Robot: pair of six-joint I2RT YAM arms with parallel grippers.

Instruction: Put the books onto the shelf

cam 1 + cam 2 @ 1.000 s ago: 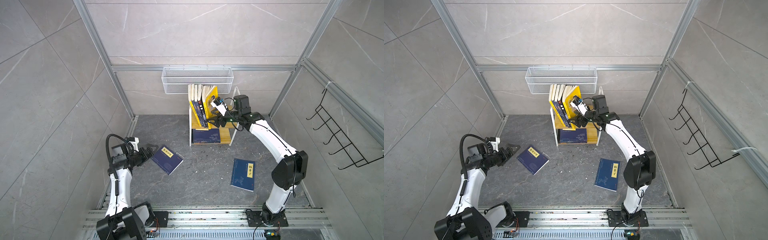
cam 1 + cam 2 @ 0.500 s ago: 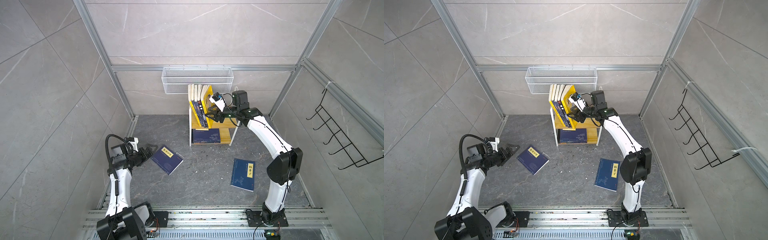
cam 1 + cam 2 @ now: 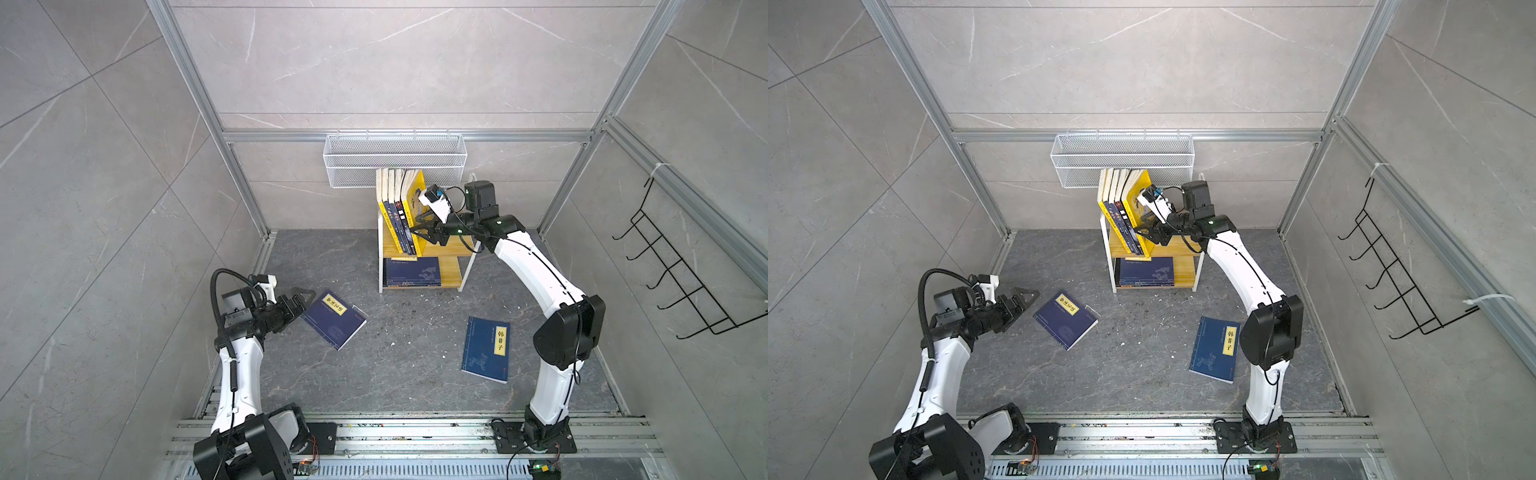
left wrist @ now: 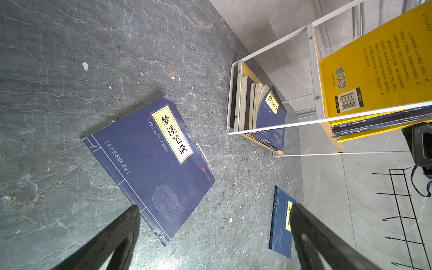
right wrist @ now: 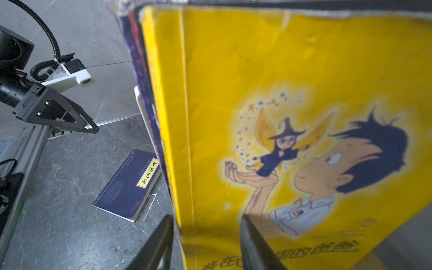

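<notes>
Nearest us, at about 8 o'clock above the floor (image 3: 395, 374), the left gripper (image 3: 302, 305) is poised with its jaws spread wide and empty. Its tips are well above the floor, short of a navy book (image 3: 334, 319) that lies flat. At 4 o'clock a second navy book (image 3: 486, 349) also lies flat, well apart from both arms.

Farther back, at 12 o'clock, stands the shelf (image 3: 449, 272). A flat stack (image 3: 411, 272) lies on its lower board and a row of upright books (image 3: 395, 208) stands on the upper one. The right gripper (image 3: 422, 230) works there with its jaws partly apart. Its tips are against the lower part of the yellow book (image 3: 415, 195) at the row's 3 o'clock end, and we judge that it props the book rather than pinches it. Behind hangs the wire basket (image 3: 395, 158).

We see two risks. The row leans, so if the right arm backs off carelessly the yellow book may flop toward 3 o'clock or slip off the board's front edge. A hard shove could also shift the light shelf. On the floor, the thin flat books offer no edge to grab, so the left fingers may only skid the near one away.
</notes>
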